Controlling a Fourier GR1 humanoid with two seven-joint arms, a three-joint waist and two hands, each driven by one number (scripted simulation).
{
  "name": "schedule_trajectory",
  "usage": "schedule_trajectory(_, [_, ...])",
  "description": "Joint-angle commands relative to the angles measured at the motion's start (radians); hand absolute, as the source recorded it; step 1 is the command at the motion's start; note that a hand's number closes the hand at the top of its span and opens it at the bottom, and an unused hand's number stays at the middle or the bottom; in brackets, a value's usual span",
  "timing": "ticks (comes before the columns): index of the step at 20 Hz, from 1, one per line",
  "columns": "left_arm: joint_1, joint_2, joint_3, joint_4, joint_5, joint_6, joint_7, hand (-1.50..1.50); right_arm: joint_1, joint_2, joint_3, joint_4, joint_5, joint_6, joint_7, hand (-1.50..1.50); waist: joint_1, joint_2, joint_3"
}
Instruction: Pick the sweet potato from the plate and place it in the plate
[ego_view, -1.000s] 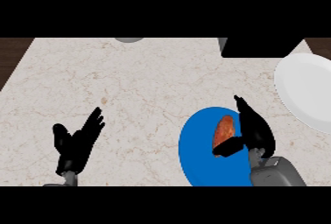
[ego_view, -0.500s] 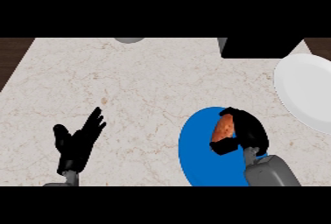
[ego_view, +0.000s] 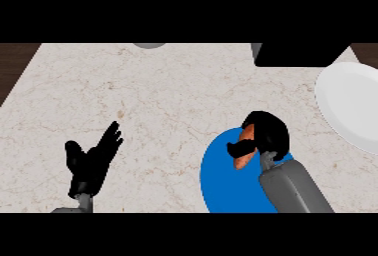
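Note:
An orange sweet potato (ego_view: 244, 148) shows over the blue plate (ego_view: 225, 186) at the lower right of the head view. My right hand (ego_view: 265, 133) is curled round it, thumb across its front, and hides most of it. A white plate (ego_view: 351, 109) lies at the right edge of the counter, partly cut off by the view. My left hand (ego_view: 91, 163) rests open at the lower left, fingers up, well apart from both plates.
A black block (ego_view: 299, 54) sits at the counter's back right, just behind the white plate. A small grey round object (ego_view: 150, 45) peeks in at the back edge. Dark floor shows beyond the counter's left edge.
My right hand has closed its fingers round the sweet potato and shifted slightly toward the back with it. The left hand has stayed where it was.

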Motion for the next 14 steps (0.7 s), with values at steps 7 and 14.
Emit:
schedule_trajectory(7, [0.030, -0.001, -0.010, 0.006, -0.011, -0.001, 0.009, 0.00, -0.261, 0.073, -0.014, 0.172, 0.344, -0.455, 0.118, 1.50, 0.012, 0.005, -0.001])
schedule_trajectory(14, [-0.041, 0.022, 0.043, 0.048, 0.034, -0.034, 0.022, 0.00, -0.332, 0.053, -0.126, 0.227, 0.514, -0.677, 0.203, 1.50, -0.005, 0.009, -0.001])
